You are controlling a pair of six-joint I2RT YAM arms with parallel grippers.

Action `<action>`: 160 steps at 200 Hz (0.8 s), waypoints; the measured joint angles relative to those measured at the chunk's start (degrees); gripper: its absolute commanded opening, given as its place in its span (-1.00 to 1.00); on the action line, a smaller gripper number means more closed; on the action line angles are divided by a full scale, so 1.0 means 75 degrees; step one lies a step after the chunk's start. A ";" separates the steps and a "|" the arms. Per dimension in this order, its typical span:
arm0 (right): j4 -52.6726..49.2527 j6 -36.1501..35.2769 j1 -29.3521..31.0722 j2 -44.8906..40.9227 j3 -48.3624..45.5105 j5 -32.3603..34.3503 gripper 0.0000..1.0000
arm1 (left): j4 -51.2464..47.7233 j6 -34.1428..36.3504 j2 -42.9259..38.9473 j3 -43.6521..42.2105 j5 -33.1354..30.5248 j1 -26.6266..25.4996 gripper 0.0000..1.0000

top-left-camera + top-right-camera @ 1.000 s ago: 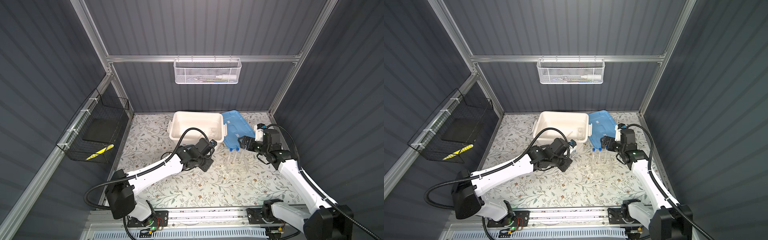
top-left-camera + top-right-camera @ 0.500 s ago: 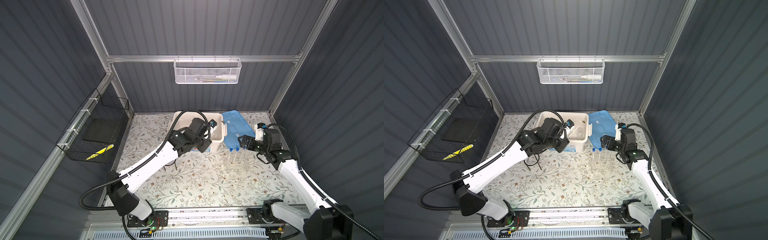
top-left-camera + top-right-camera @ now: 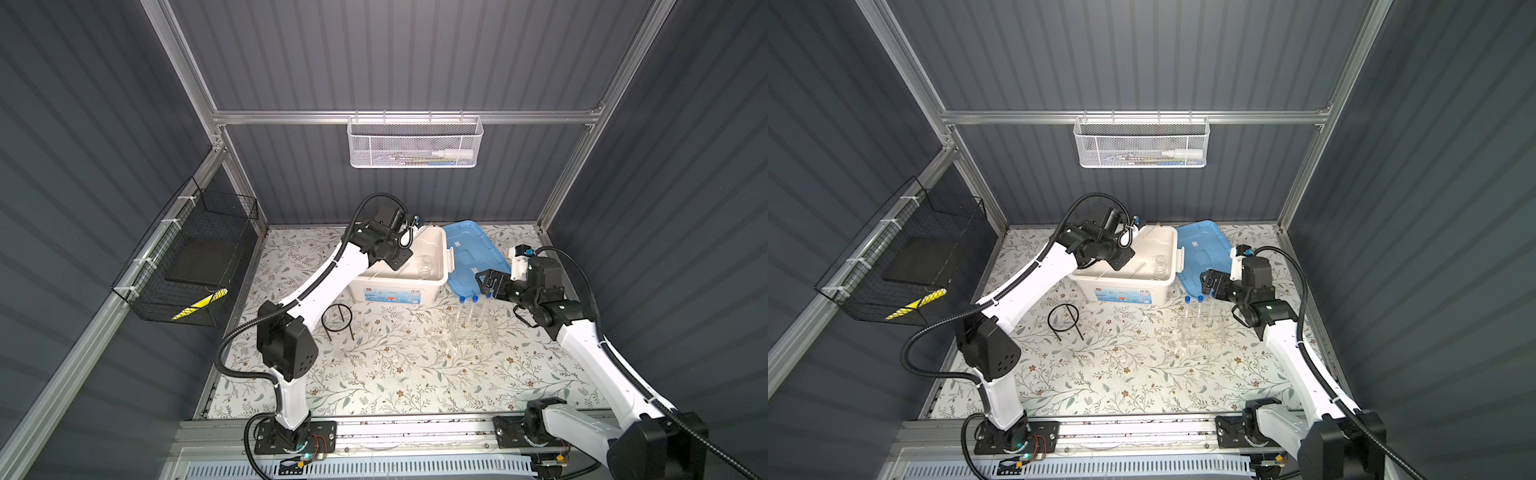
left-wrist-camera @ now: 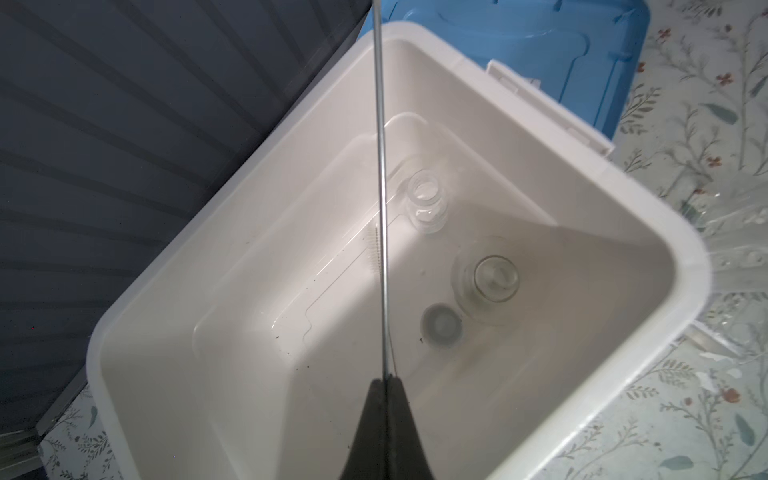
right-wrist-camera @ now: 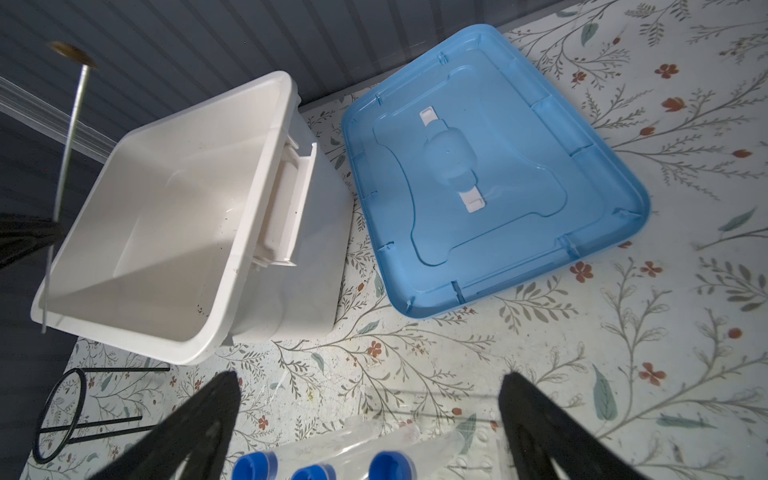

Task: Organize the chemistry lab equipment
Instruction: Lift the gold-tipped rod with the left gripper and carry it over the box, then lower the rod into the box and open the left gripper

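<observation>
The left gripper (image 4: 384, 380) is clenched on a thin metal rod (image 4: 381, 208), holding it over the open white storage box (image 3: 390, 291) at the far middle of the table. The rod runs across the box's opening, and its far end carries a small brass disc (image 5: 74, 54). On the box floor below stand a small glass flask (image 4: 494, 277), a smaller clear vessel (image 4: 424, 199) and a round white dish (image 4: 441, 326).

The right gripper (image 5: 370, 380) hangs empty with its jaws spread wide, just above 3 blue-capped test tubes (image 5: 311, 471). These stand in the clear rack (image 3: 473, 332), near-right of the box. The black ring tripod (image 3: 336, 318) stands by the box's near-left corner. The blue lid (image 3: 473, 249) lies to the box's right.
</observation>
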 measured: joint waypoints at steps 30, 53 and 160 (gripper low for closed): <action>-0.0026 -0.0061 0.0000 0.0000 0.0000 0.0000 0.98 | -0.0227 0.0350 0.0487 0.0411 0.0117 0.0356 -1.00; -0.0041 -0.0082 0.0000 0.0009 0.0000 0.0000 0.98 | -0.0233 0.0504 0.0691 0.0490 0.0207 0.0423 -1.00; -0.0058 -0.0152 0.0000 0.0507 0.0006 0.0032 0.98 | -0.0154 0.0650 0.2101 0.0813 0.0667 0.0562 -1.00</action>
